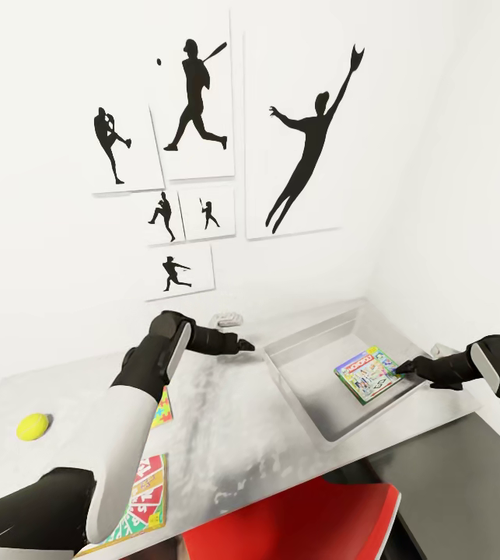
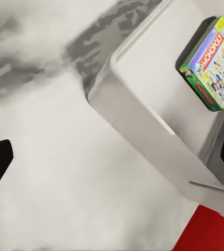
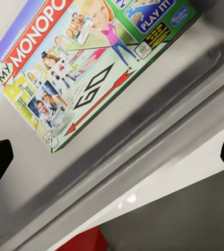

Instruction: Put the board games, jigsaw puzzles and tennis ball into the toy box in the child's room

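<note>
A: The Monopoly box (image 1: 368, 374) lies flat inside the toy box (image 1: 296, 372), a little right of the middle. The right gripper (image 1: 402, 365) sits just at its edge, jaws spread and released, nothing between them; the right wrist view shows the fingertips wide apart with the box (image 3: 85, 68) lying free on the bin floor.

B: So that 1 looks placed. How should the arm leave?

A: I'd lift straight up before swinging away, so a fingertip doesn't drag the box or catch the thick rim on the right.

B: And the left gripper (image 1: 243, 344)?

A: It hovers over the table (image 1: 226, 420) just beside the bin's left wall, jaws open and empty as far as the left wrist view tells. It's well placed for the next pick.

B: Which way does the Monopoly box point?

A: Face up, lettering readable. It's close to square, so a long axis is hard to call; its edges sit turned somewhat against the bin's walls.

B: What remains?

A: From this, plenty. The tennis ball (image 1: 33, 426) rests at the table's left end, well apart from the bin. The Skip-Bo box (image 1: 145, 498) lies flat near the front edge, partly behind the left arm, and 1 jigsaw puzzle (image 1: 162, 410) peeks out beside that arm.
</note>
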Motion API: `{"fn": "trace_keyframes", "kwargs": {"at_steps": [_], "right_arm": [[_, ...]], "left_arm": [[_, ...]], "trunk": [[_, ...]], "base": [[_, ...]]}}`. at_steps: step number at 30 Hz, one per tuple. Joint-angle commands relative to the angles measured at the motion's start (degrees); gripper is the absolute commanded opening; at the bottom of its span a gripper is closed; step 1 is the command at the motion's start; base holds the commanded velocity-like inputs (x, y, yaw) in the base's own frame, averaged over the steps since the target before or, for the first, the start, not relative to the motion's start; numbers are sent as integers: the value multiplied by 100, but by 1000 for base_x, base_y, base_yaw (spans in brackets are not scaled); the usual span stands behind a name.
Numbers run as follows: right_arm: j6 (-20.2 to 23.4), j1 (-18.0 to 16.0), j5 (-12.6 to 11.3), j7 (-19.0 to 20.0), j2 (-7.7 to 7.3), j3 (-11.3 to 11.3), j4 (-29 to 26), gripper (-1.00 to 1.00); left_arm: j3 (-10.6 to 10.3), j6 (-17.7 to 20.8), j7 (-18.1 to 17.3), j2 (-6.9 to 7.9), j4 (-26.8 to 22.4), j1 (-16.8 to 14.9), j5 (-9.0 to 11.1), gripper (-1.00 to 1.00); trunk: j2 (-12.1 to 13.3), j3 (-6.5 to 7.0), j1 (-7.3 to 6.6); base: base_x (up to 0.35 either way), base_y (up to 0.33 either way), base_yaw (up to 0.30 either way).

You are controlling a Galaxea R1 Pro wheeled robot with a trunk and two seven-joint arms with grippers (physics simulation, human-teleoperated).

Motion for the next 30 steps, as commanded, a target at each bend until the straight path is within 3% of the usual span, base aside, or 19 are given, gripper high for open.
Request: {"fn": "trace_keyframes", "kwargs": {"at_steps": [1, 7, 30], "right_arm": [[31, -5, -20, -1, 1, -9, -3, 100], [31, -5, -27, 17, -3, -9, -3, 100], [59, -5, -29, 44, -5, -9, -3, 100]], "left_arm": [[-3, 12, 56, -2, 52, -5, -53, 100], [-13, 5, 221, -2, 152, -8, -46, 100], [-15, 13, 250, -2, 147, -6, -36, 100]], "trunk": [[-12, -12, 3], [-12, -12, 3], [-12, -12, 3]], "base": [[0, 0, 0], [0, 0, 0], [0, 0, 0]]}}
